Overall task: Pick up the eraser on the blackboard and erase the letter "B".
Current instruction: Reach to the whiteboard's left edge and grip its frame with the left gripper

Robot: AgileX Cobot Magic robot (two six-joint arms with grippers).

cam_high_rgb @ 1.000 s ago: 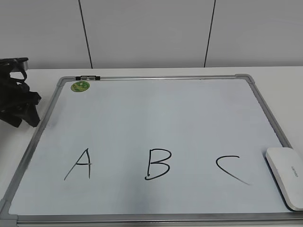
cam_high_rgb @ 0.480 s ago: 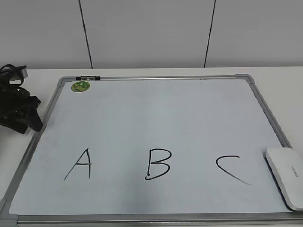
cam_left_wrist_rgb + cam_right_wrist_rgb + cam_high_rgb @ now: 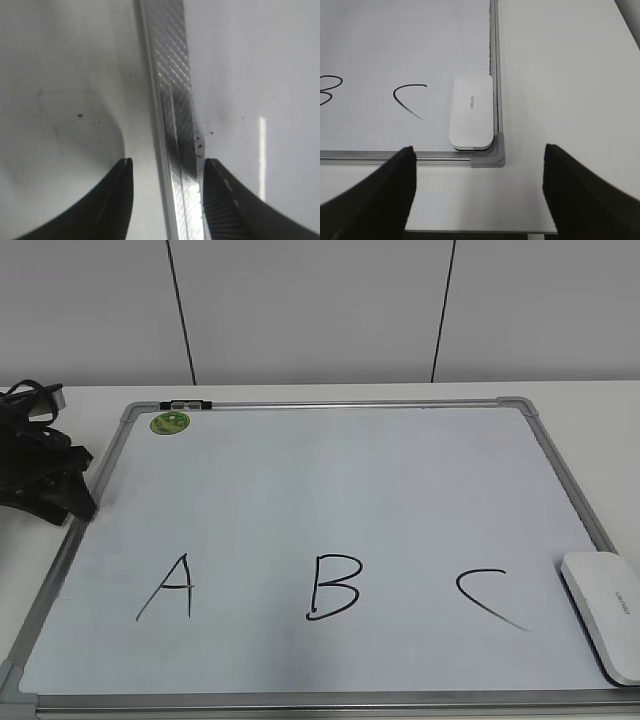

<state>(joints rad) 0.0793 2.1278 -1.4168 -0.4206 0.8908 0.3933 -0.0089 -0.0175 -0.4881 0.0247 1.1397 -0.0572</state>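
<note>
The white eraser (image 3: 605, 615) lies on the blackboard (image 3: 330, 403) in its front right corner, against the frame; it also shows in the right wrist view (image 3: 471, 111). The black letter "B" (image 3: 333, 587) is at the front middle of the board, and only its right edge shows in the right wrist view (image 3: 326, 91). My right gripper (image 3: 479, 150) is open and empty, above the table in front of the board's corner, short of the eraser. My left gripper (image 3: 80, 505) is open, its jaws (image 3: 167, 162) on either side of the board's left frame (image 3: 172, 75).
A black "A" (image 3: 170, 588) and a black "C" (image 3: 490, 598) flank the B. A green sticker (image 3: 169, 423) and a black clip (image 3: 186, 404) sit at the board's back left. The table's front edge (image 3: 480, 231) is close below my right gripper.
My left gripper has moved forward and a little right, up to the board's left frame. The eraser and the letters have not moved.
</note>
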